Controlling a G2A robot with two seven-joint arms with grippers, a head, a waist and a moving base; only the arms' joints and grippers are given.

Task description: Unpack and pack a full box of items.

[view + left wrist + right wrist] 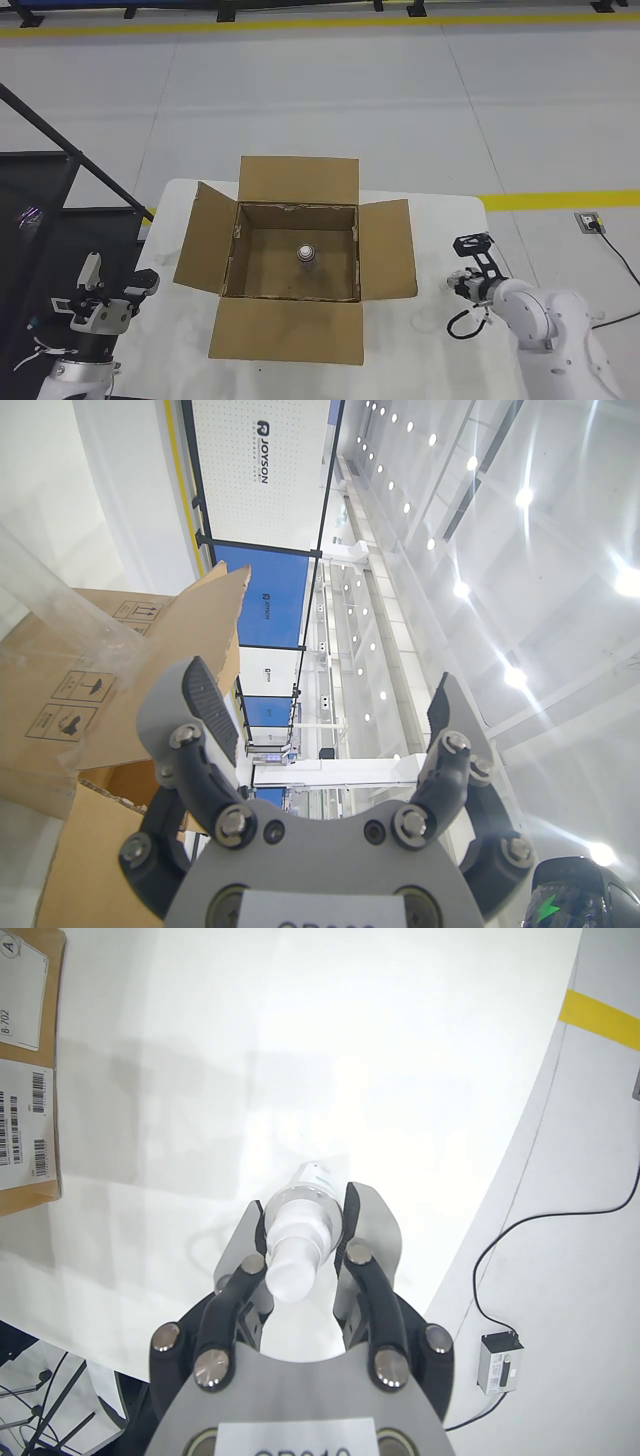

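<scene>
An open cardboard box (290,330) sits mid-table with all flaps spread out. One small white bottle (307,256) stands upright on its floor. My right gripper (302,1223) is shut on another small white bottle (300,1233), held upright over the white table (200,1078) to the right of the box; in the top view that gripper (466,283) is near the table's right edge. My left gripper (320,695) is open, holds nothing and points upward beside the box's left flap (75,680). It shows at the table's left edge in the top view (105,300).
Clear packing tape (60,615) hangs off the box flap near my left gripper. A labelled box flap (25,1063) lies to one side of the right gripper. A black frame (60,140) stands left of the table. A cable and adapter (497,1363) lie on the floor.
</scene>
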